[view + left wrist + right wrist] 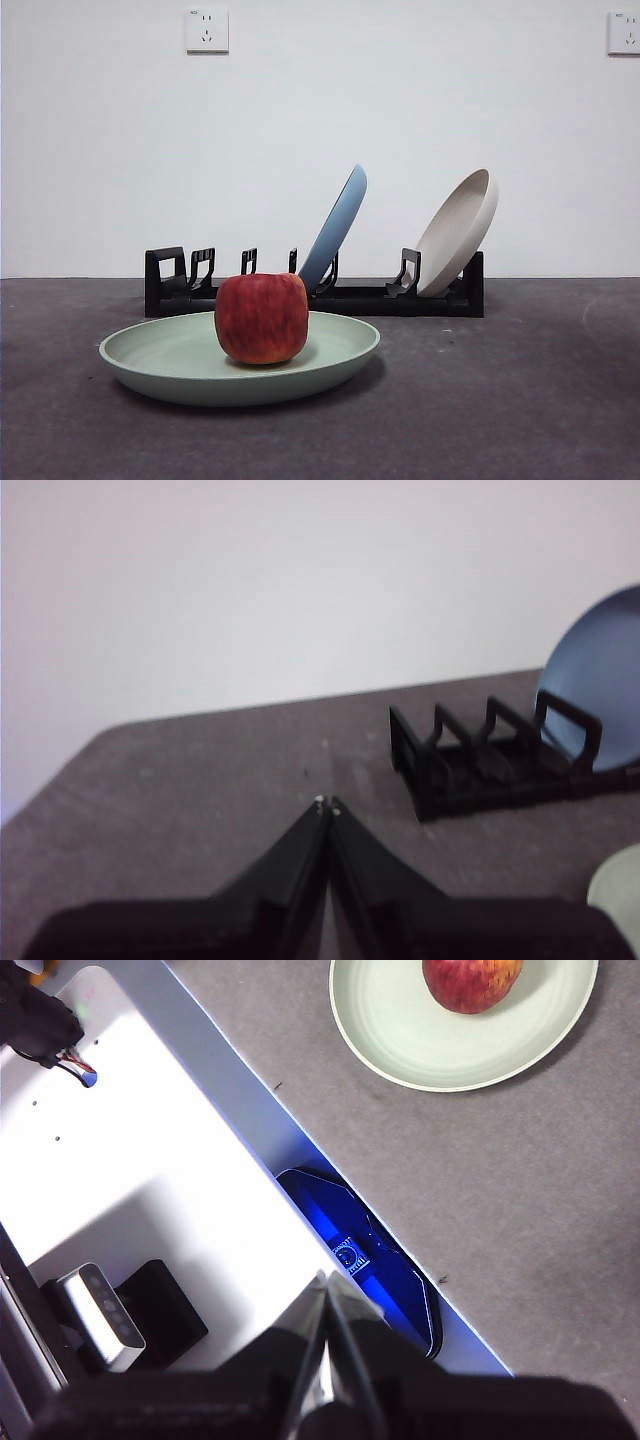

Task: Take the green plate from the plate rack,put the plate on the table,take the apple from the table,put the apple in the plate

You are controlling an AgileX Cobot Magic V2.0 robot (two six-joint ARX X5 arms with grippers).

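The green plate (180, 360) lies flat on the table (520, 400) in front of the plate rack (360, 297). The red apple (262, 317) sits upright in the plate. The right wrist view shows the plate (400, 1030) with the apple (472, 982) in it. My left gripper (328, 805) is shut and empty, above bare table near the end of the rack (480, 760). My right gripper (326, 1285) is shut and empty, held over the robot's white base, far from the plate. Neither gripper shows in the front view.
A light blue plate (335, 228) and a beige plate (458, 232) lean in the rack. The blue plate (600, 680) also shows in the left wrist view. A white base plate (130, 1160) with a blue-lit device (370, 1260) lies along the table's edge.
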